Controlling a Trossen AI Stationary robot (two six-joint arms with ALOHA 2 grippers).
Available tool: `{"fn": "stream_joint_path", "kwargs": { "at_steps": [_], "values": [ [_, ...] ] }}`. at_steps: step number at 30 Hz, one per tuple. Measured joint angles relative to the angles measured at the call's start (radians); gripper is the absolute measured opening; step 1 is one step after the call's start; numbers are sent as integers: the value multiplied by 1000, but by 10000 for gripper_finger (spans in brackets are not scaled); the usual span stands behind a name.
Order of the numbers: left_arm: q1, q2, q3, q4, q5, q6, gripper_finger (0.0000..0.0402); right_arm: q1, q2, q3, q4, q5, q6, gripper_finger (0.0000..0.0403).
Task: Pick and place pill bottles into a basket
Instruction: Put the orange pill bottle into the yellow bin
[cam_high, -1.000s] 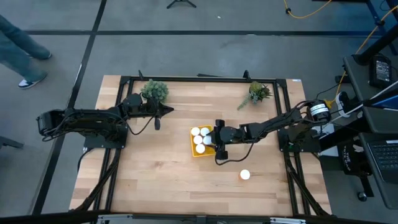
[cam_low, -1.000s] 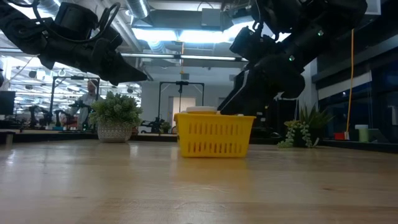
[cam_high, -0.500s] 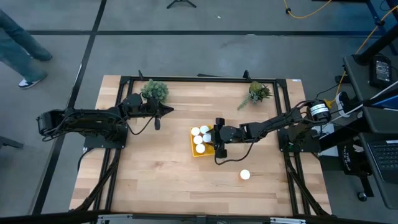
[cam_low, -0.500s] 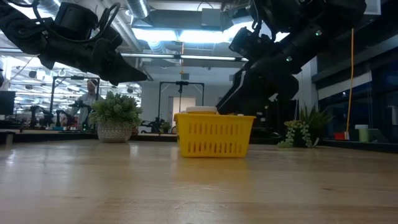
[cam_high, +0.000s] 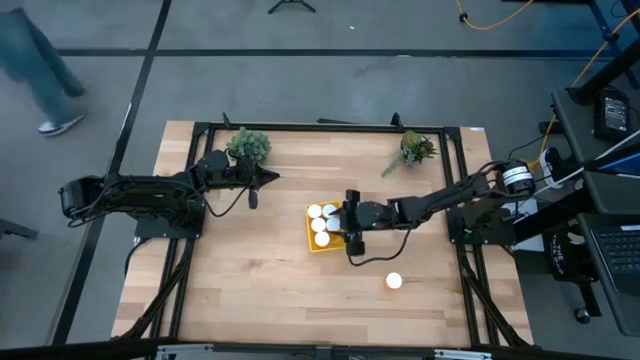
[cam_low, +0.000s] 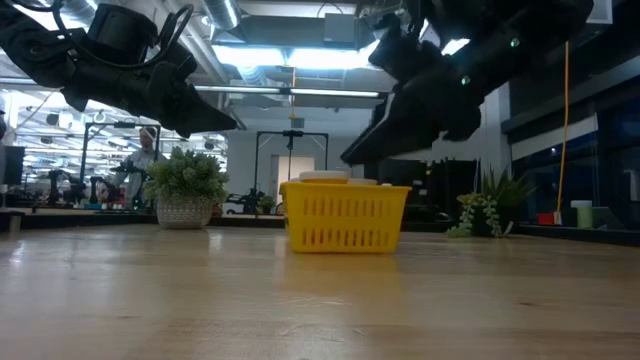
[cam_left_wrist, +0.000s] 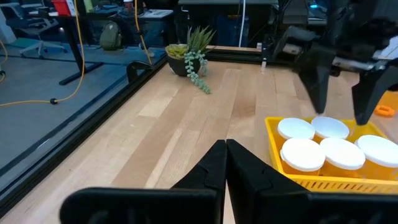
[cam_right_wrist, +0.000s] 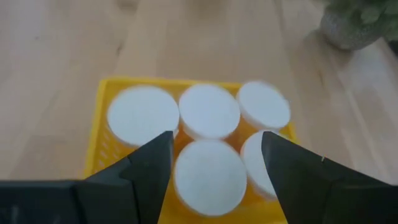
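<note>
Pale wood table (cam_high: 250, 280) with potted plants near its far corners: one (cam_high: 249, 146) on the left, one (cam_high: 413, 149) on the right. Yellow basket (cam_high: 314, 245) sits mid-table holding five white-capped pill bottles (cam_right_wrist: 209, 111); a sixth (cam_high: 394, 281) stands alone toward the near right edge. Right gripper (cam_high: 350, 219) hovers over the basket, fingers spread (holding nothing). Left gripper (cam_high: 272, 177) waits beside the left plant, fingers pressed together.

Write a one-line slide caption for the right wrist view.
Open right gripper above the yellow basket holding five white-capped pill bottles.
</note>
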Motion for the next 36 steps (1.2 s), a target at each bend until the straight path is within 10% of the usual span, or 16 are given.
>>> {"fn": "stream_joint_path", "kwargs": {
  "at_steps": [16,36],
  "values": [
    [0,0,0,0,0,3,7,91,-356,31,-396,95,163,247],
    [-47,2,0,-45,129,28,7,527,-353,143,-792,221,916,234]
  ]
}}
